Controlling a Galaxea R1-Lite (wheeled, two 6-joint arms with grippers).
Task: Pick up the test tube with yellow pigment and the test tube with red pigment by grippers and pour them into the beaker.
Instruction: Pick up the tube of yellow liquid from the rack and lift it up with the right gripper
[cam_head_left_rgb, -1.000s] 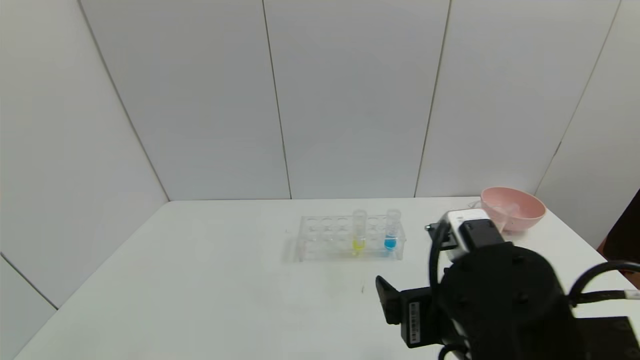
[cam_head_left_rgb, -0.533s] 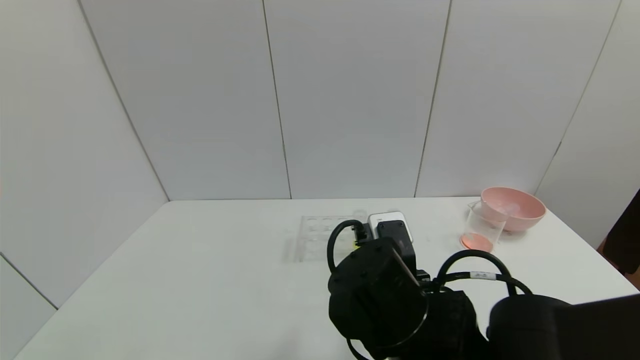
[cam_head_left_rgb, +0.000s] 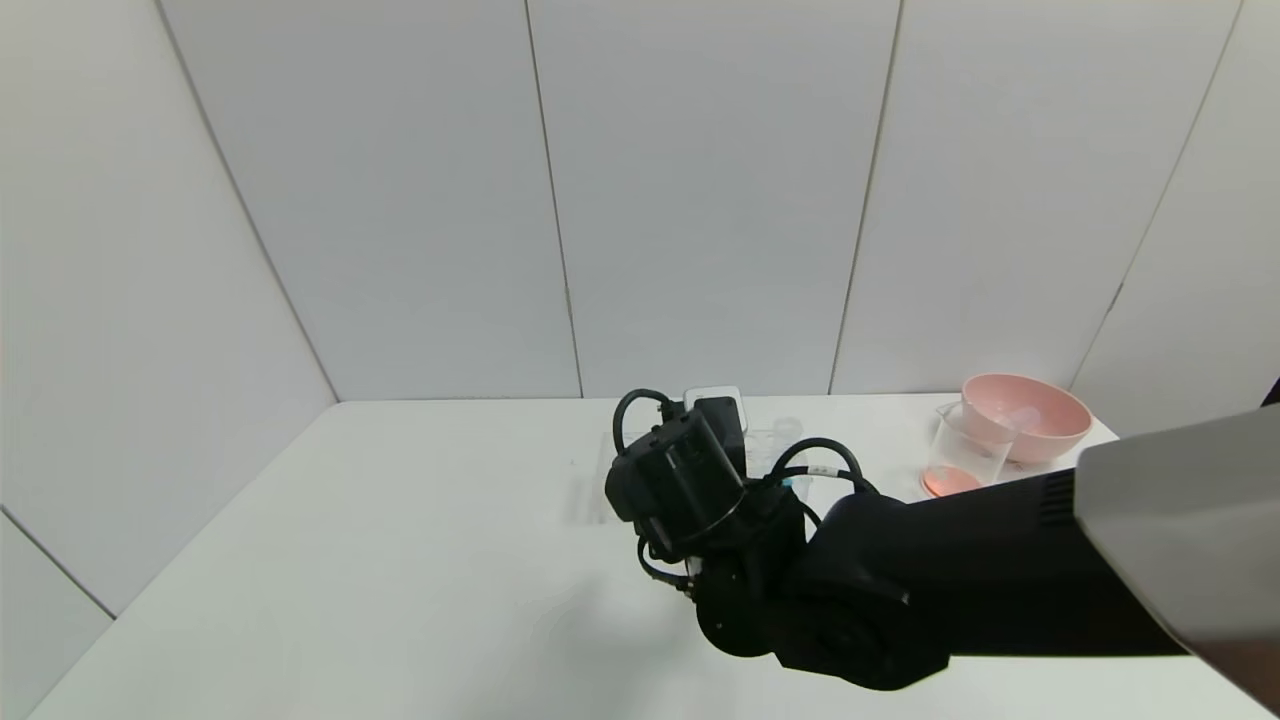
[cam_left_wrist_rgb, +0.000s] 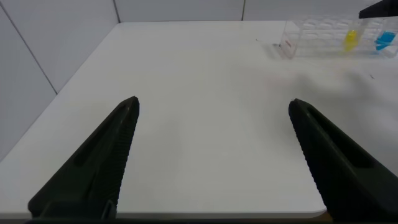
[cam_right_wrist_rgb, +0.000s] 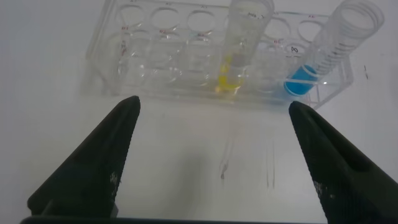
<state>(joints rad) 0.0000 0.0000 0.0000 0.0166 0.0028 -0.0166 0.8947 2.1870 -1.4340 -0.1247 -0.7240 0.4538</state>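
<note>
Right hand (cam_right_wrist_rgb: 211, 162) hangs over the tabletop (cam_head_left_rgb: 400, 560), fingers spread wide and empty, just short of the clear many-holed tube rack (cam_right_wrist_rgb: 155, 56).

Test tube with yellow pigment (cam_right_wrist_rgb: 239, 46) stands upright in the rack, straight ahead of the gap between the fingers; its long axis is roughly vertical, so the fingers would have to close on it from the sides. The blue-liquid tube (cam_right_wrist_rgb: 333, 50) stands nearby in the same rack, on the side toward the beaker.

Left hand (cam_left_wrist_rgb: 211, 162) is also open and empty, well apart from the rack; the right arm is the nearer.

Beaker (cam_head_left_rgb: 962, 452), clear with red-orange liquid at its bottom, touches or nearly touches the pink bowl (cam_head_left_rgb: 1035, 415).

Tubes: smooth, clear, round-bottomed; probably slippery.
</note>
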